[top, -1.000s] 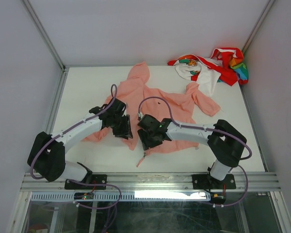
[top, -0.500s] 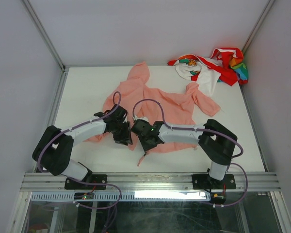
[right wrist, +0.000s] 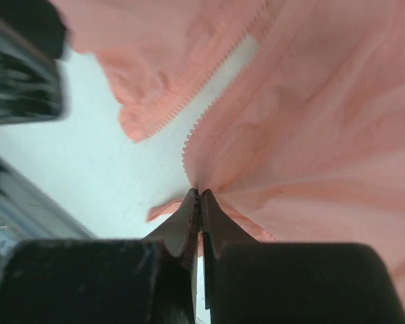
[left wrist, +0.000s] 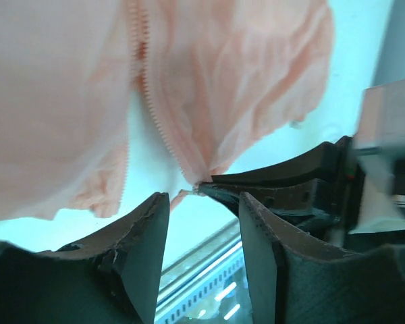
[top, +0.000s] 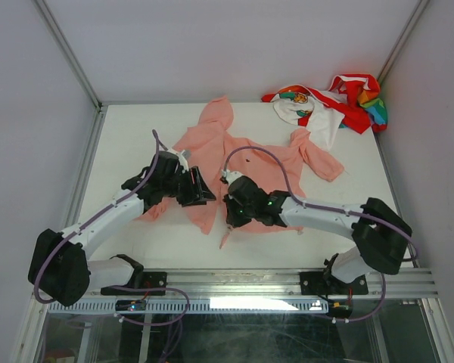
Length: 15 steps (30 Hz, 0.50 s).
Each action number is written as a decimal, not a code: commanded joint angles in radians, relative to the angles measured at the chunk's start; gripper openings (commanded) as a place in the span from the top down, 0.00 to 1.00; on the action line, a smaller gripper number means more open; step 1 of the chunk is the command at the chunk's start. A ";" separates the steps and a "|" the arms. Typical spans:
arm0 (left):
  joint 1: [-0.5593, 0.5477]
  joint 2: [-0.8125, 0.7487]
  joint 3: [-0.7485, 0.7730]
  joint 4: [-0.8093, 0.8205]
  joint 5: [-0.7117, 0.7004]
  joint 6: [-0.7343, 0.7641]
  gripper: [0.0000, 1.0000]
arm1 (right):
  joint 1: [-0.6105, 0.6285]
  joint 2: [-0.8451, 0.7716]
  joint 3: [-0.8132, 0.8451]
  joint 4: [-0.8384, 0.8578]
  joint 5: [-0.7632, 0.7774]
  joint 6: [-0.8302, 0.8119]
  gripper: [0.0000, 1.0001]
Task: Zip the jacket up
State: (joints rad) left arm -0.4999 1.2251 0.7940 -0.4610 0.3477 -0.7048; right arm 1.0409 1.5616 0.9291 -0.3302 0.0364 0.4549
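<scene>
The salmon-pink jacket (top: 246, 162) lies spread on the white table with its hood toward the back and its front unzipped. Both rows of zipper teeth (right wrist: 212, 64) show apart in the right wrist view. My right gripper (right wrist: 200, 194) is shut on the jacket's (right wrist: 310, 121) front edge near the bottom of one zipper row, and the cloth puckers into the pinch. My left gripper (left wrist: 202, 197) stands open just beside it with nothing between its fingers, close to the other front edge (left wrist: 152, 101). From above, the left gripper (top: 203, 197) and the right gripper (top: 228, 215) nearly meet over the hem.
A red, white and rainbow-coloured garment (top: 333, 102) lies bunched at the back right corner. Grey walls with metal posts close in the table (top: 129, 144) on both sides. The metal rail (top: 234, 283) runs along the near edge.
My right gripper has closed onto the jacket's front edge and its arm has stretched out to the right. My left gripper has opened wider and shifted slightly up and back.
</scene>
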 commanded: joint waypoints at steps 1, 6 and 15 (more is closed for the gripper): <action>0.007 -0.032 -0.016 0.196 0.132 -0.132 0.52 | -0.056 -0.175 -0.078 0.265 -0.085 -0.006 1.00; 0.006 0.011 -0.034 0.329 0.220 -0.213 0.48 | -0.095 -0.245 -0.138 0.348 -0.108 0.010 1.00; 0.005 0.089 -0.053 0.450 0.285 -0.313 0.47 | -0.105 -0.275 -0.172 0.420 -0.099 0.053 1.00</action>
State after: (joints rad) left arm -0.4999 1.2953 0.7540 -0.1101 0.5755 -0.9565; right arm 0.9428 1.3350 0.7734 -0.0189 -0.0608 0.4732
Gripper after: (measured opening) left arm 0.527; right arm 0.009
